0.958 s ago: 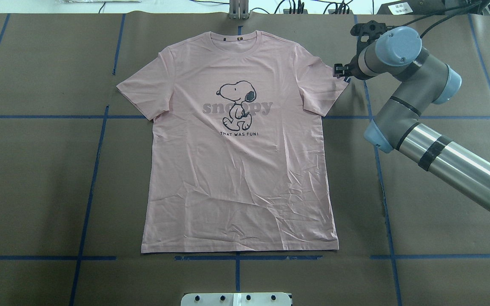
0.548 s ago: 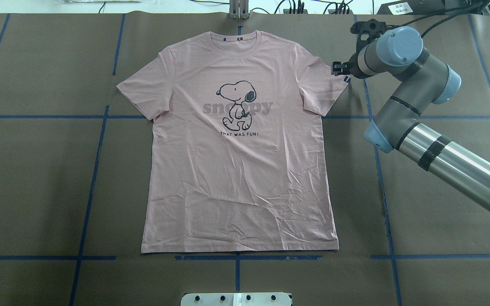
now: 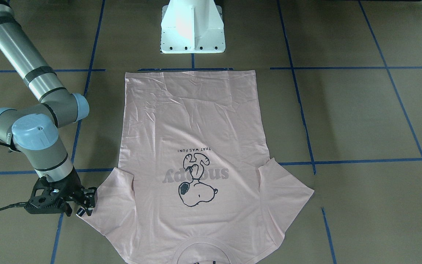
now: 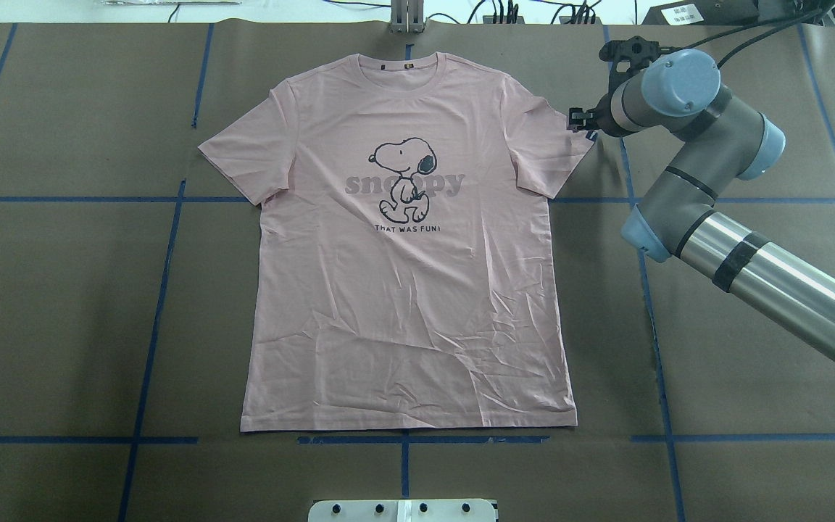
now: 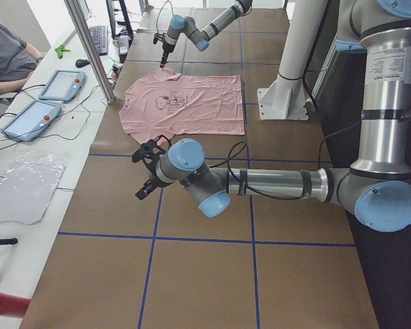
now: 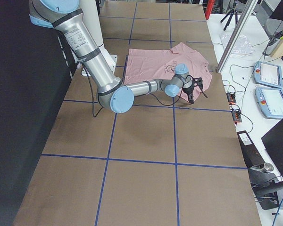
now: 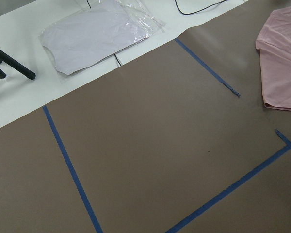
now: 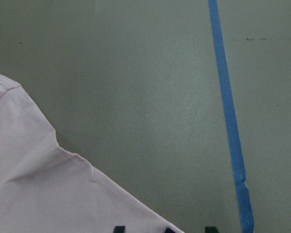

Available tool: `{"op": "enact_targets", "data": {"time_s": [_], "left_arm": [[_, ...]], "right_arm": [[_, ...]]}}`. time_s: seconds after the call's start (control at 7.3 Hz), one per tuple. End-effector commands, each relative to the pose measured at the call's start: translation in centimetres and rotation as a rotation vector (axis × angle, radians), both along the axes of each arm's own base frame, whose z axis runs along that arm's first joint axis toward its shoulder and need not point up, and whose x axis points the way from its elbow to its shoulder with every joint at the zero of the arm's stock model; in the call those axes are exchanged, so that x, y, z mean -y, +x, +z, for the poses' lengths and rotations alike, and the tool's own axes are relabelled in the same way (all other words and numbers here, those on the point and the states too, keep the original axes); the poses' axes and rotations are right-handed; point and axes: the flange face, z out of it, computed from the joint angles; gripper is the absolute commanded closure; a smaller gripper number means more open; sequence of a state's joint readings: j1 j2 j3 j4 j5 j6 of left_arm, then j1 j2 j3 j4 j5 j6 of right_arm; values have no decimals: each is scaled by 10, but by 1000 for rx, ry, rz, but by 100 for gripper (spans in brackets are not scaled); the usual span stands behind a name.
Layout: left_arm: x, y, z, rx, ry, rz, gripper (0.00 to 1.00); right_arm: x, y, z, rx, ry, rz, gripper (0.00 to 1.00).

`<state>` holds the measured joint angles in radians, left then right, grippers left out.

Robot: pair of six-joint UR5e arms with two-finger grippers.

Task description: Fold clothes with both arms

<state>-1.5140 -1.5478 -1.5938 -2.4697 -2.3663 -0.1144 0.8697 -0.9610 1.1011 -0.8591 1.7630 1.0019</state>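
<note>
The pale pink T-shirt (image 4: 403, 304) lies flat and face up on the brown paper, collar at the far side; it also shows in the front view (image 3: 192, 121). My right gripper (image 4: 581, 125) is down at the outer edge of the shirt's right sleeve, next to the small black tag (image 3: 80, 212). It shows in the front view (image 3: 85, 204) with its jaws apart around the sleeve edge. The right wrist view shows the sleeve corner (image 8: 39, 194) and dark fingertips (image 8: 119, 229) at its bottom edge. My left gripper (image 5: 142, 186) shows only in the left side view, raised above the paper and clear of the shirt; I cannot tell whether it is open.
The white pedestal base (image 3: 192, 25) stands at the near table edge behind the hem. Blue tape lines (image 4: 164, 290) grid the paper. A plastic bag (image 7: 102, 34), tablets (image 5: 58, 83), a metal post (image 5: 89, 48) and a seated operator (image 5: 7, 55) are along the far side.
My right wrist has shifted only slightly at the sleeve edge. The shirt has not moved.
</note>
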Motion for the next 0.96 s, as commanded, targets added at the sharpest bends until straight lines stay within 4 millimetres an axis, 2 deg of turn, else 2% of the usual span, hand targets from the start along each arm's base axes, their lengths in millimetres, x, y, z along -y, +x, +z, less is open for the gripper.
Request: {"op": "enact_targets", "data": {"time_s": [0.0, 0.41, 0.82], "left_arm": [[-1, 1, -1, -7, 2, 9, 0], [-1, 1, -1, -8, 2, 10, 0], [-1, 1, -1, -8, 0, 10, 0]], "right_arm": [[-3, -6, 0, 0, -3, 2, 39], [-4, -8, 3, -7, -3, 4, 45], [-5, -7, 7, -10, -6, 4, 45]]}}
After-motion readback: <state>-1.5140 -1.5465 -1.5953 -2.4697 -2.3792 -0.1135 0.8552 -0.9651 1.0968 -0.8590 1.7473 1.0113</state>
